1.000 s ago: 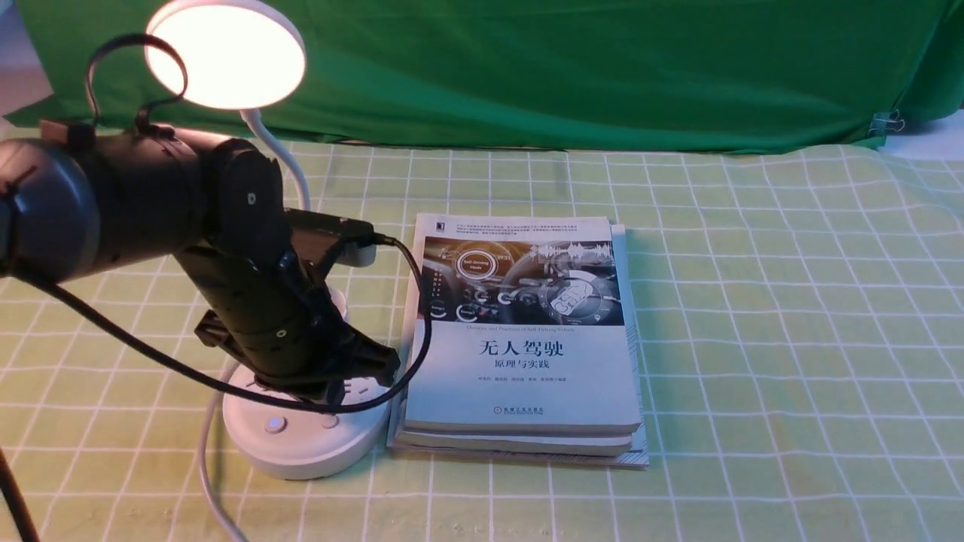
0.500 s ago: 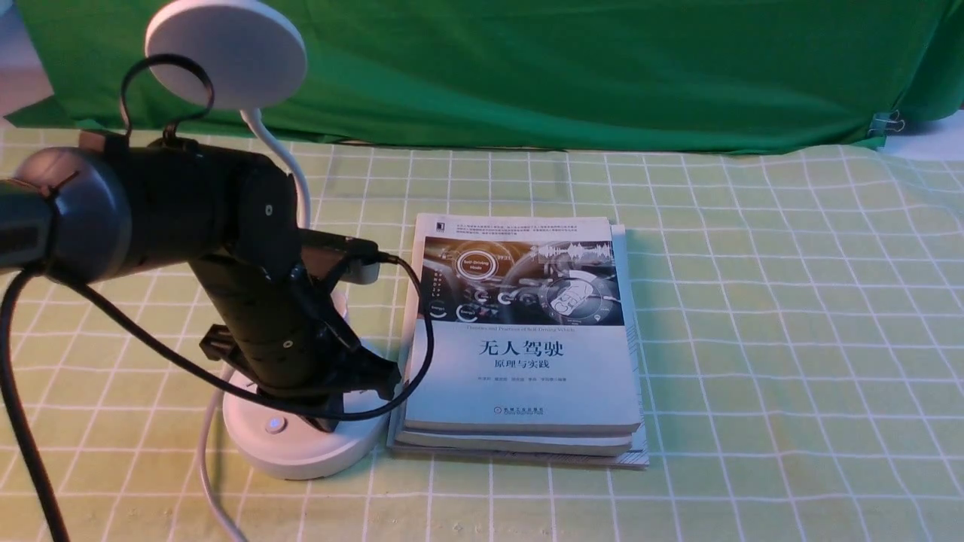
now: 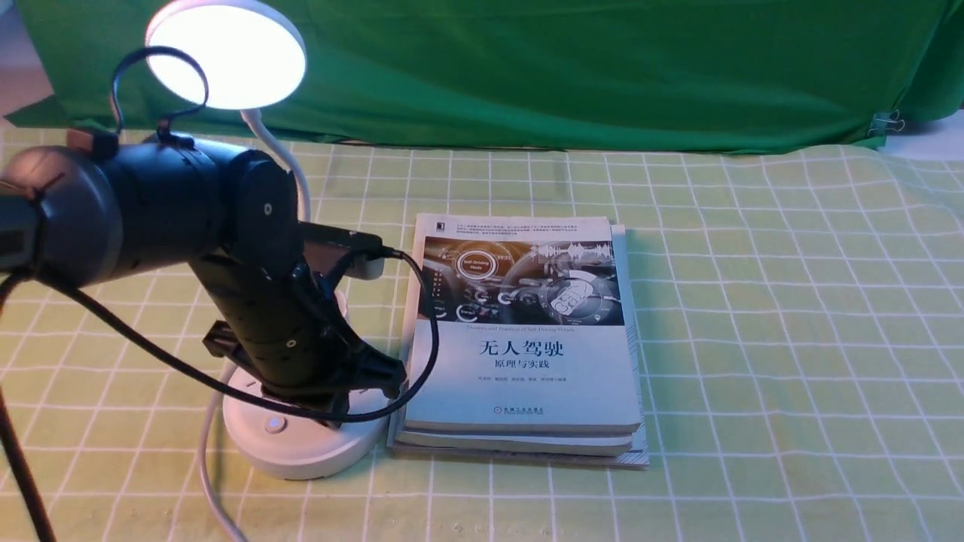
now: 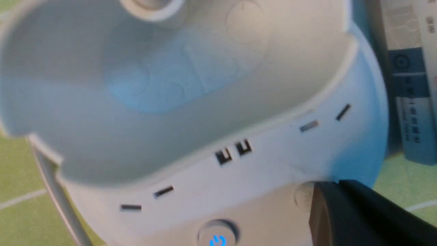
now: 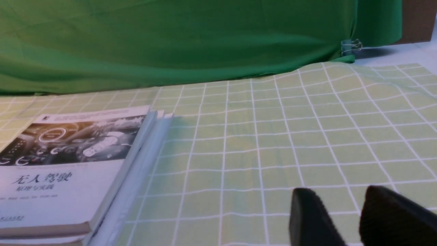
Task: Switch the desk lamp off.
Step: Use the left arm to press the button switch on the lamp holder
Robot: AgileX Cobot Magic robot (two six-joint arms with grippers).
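Note:
The desk lamp stands at the left on the checked cloth. Its round head [image 3: 226, 53] is lit with white light above a thin neck [image 3: 290, 162]. My left gripper [image 3: 337, 416] is shut and empty, its tip down on the round base [image 3: 301, 452]. In the left wrist view the shut tip [image 4: 329, 186] touches the plain round button [image 4: 302, 197], beside the blue-lit power button [image 4: 217, 238] and below the cup [image 4: 136, 85]. My right gripper [image 5: 336, 205] is open and empty, low over bare cloth, out of the front view.
A stack of books [image 3: 527, 339] lies right beside the lamp base and also shows in the right wrist view [image 5: 68, 164]. The lamp's white cable [image 3: 205, 467] runs off the front edge. A green backdrop [image 3: 565, 68] hangs behind the table.
The lamp head glowed warm a second ago, was dark half a second ago, and now shines white. My left arm has stayed on the base, shifting only slightly.

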